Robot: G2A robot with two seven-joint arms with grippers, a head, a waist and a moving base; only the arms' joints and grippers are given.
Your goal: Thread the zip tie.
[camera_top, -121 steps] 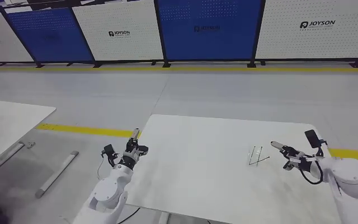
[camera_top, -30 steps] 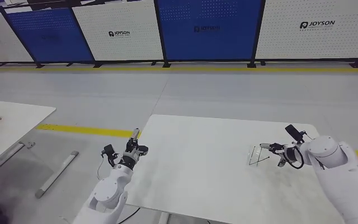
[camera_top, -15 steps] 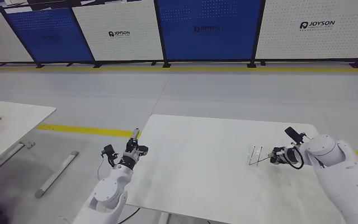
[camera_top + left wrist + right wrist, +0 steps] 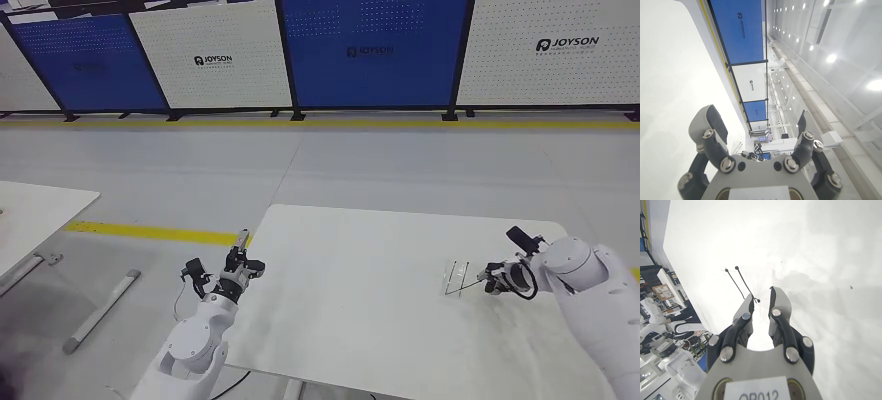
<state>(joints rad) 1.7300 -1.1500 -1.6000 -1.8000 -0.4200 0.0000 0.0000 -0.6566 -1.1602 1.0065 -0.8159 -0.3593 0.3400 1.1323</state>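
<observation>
Right wrist view, right pincer point(image 4: 762, 292) open over white counter point(image 4: 810, 237), ends of black zip ties point(image 4: 744, 280) just beside one jaw, left pincer point(image 4: 757, 111) open wide at opposite counter edge

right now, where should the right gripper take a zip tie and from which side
Probably the strap of the zip tie near its tail, the end by the right gripper, coming down with the open jaws across it. It lies flat on the table, head at the far end, left free for threading. A second tie lies close beside.
</observation>
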